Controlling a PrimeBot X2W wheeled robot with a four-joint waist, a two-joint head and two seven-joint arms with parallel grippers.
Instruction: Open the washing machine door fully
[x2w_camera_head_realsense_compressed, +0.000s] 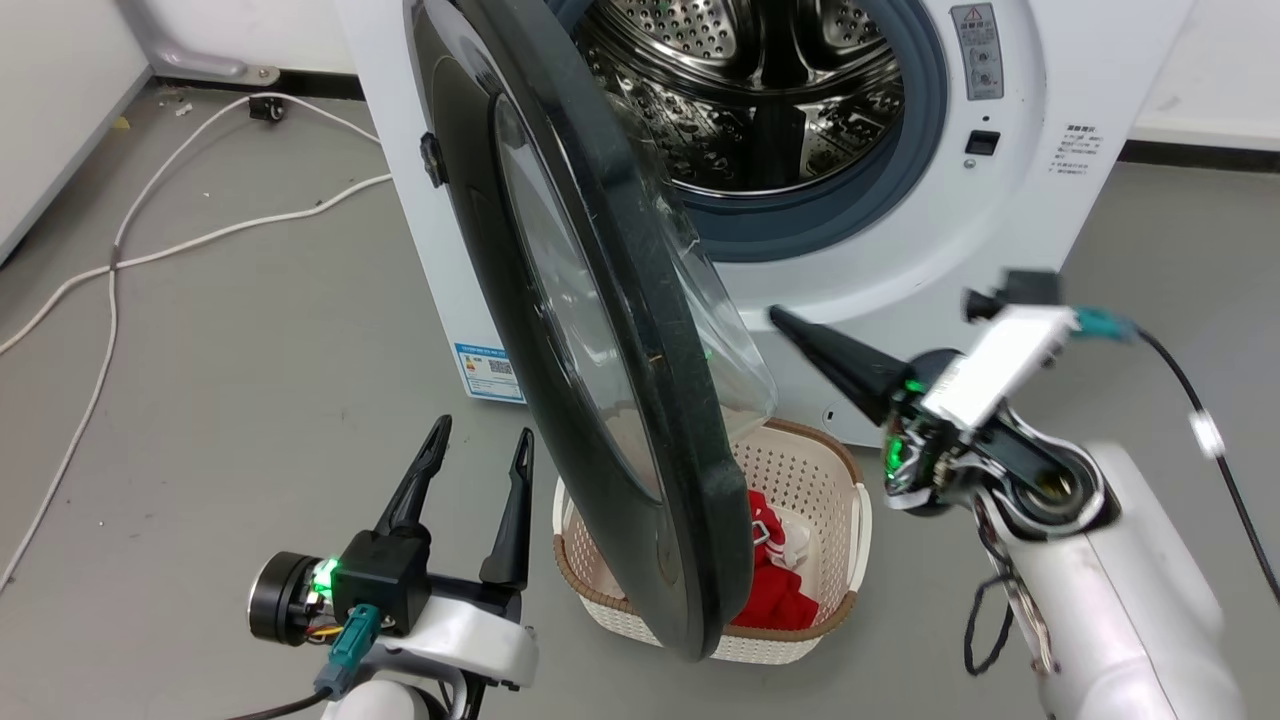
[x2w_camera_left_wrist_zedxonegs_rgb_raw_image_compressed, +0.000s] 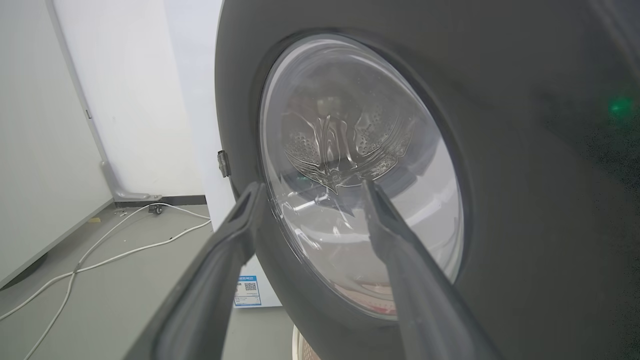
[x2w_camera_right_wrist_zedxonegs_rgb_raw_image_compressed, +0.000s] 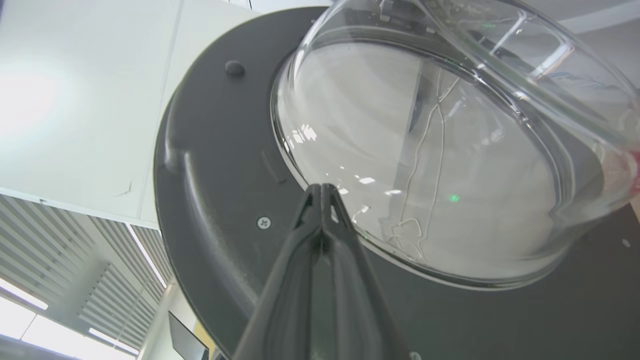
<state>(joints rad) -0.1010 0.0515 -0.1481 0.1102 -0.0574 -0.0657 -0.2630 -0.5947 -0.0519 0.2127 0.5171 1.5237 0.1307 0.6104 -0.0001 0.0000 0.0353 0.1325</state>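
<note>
Black and glossy, the washing machine door (x2w_camera_head_realsense_compressed: 620, 300) (x2w_camera_left_wrist_zedxonegs_rgb_raw_image_compressed: 525, 200) (x2w_camera_right_wrist_zedxonegs_rgb_raw_image_compressed: 220, 165) stands partly open. It is hinged at the far left of the washing machine (x2w_camera_head_realsense_compressed: 1050, 90) and swung out towards the near side, so the head view sees it almost edge-on. Its free edge hangs above a cream laundry basket (x2w_camera_head_realsense_compressed: 860, 500) holding a red garment (x2w_camera_head_realsense_compressed: 775, 570).

Behind it are the perforated steel drum (x2w_camera_head_realsense_compressed: 760, 90) and the grey-blue gasket (x2w_camera_head_realsense_compressed: 800, 215).

The left gripper (x2w_camera_head_realsense_compressed: 482, 432) (x2w_camera_left_wrist_zedxonegs_rgb_raw_image_compressed: 312, 186) sits near and to the left, in the air beside the door's outer face. Its fingers are spread wide with nothing between them.

The right gripper (x2w_camera_head_realsense_compressed: 780, 318) (x2w_camera_right_wrist_zedxonegs_rgb_raw_image_compressed: 322, 187) has its fingers pressed together and empty. Its tip points at the door's inner side, where the glass bowl (x2w_camera_right_wrist_zedxonegs_rgb_raw_image_compressed: 425, 150) meets the black ring; whether it touches cannot be told.

White cables (x2w_camera_head_realsense_compressed: 150, 250) trail over the grey floor on the left.
</note>
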